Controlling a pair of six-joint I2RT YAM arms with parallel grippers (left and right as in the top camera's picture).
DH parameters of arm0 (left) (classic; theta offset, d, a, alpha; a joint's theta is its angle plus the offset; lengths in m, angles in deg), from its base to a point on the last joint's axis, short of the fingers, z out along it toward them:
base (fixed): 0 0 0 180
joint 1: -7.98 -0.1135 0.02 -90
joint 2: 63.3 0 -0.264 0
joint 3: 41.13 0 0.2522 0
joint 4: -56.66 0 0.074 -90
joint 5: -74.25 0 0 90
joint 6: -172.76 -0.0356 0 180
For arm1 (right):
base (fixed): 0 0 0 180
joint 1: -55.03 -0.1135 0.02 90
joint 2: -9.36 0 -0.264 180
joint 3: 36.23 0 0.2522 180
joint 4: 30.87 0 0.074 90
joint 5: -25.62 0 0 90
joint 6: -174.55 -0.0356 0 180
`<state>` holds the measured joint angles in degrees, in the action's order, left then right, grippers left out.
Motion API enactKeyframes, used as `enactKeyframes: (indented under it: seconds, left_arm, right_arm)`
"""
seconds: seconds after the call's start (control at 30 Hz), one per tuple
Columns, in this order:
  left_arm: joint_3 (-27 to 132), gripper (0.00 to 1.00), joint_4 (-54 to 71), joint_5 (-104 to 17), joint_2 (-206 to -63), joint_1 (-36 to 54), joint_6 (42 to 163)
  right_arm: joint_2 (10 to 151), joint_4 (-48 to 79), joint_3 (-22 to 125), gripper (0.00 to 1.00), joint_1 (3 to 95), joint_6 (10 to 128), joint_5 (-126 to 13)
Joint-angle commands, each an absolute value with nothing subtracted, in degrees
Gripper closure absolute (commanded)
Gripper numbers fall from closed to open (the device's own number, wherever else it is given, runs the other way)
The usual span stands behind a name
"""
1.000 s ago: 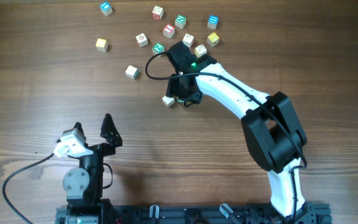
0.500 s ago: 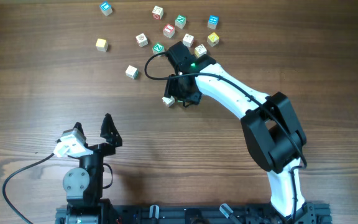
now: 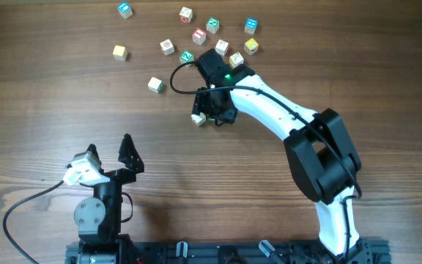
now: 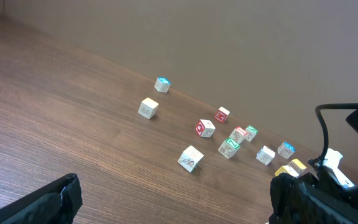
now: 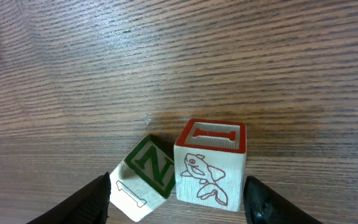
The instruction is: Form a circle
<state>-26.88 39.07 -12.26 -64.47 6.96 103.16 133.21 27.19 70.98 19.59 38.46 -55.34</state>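
Red-rimmed cube (image 5: 210,163) and green N cube (image 5: 143,177) sit touching as my right pincer (image 5: 178,190), jaws apart, widens around them: the ring's first pair, I judge.

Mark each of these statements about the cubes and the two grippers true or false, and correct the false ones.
1. The left gripper is open and empty. True.
2. Two cubes sit between the fingers of the right gripper: the green-letter cube and the fish cube. True.
3. The fish cube has a blue border on top. False: the border is red.
4. The scattered cubes already form a tight ring. False: they lie loose and spread apart.
5. The left gripper hovers over the scattered cubes. False: it sits far from them, close to its own base.
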Motion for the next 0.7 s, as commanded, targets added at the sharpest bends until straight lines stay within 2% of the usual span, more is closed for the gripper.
enactKeyframes:
  seconds: [0.0, 0.17, 0.37, 0.57, 0.67]
  left_arm:
    - [-27.03, 0.00, 38.98, -12.50, -64.23, 7.29, 102.49]
    - [-27.03, 0.00, 38.98, -12.50, -64.23, 7.29, 102.49]
    - [-27.03, 0.00, 38.98, -12.50, -64.23, 7.29, 102.49]
    - [-27.03, 0.00, 38.98, -12.50, -64.23, 7.29, 102.49]
    - [-27.03, 0.00, 38.98, -12.50, -64.23, 7.29, 102.49]
  right_arm:
    - [133.65, 27.27, 70.50, 0.30, 19.33, 38.09, -55.93]
    - [130.22, 26.79, 73.78, 0.31, 20.58, 40.41, -57.27]
    - [119.05, 28.56, 79.31, 0.28, 23.86, 53.15, -60.92]
    - [117.50, 47.88, 101.98, 0.24, 32.62, 62.63, -59.67]
    - [117.94, 51.84, 102.96, 0.16, 37.32, 66.74, -59.37]
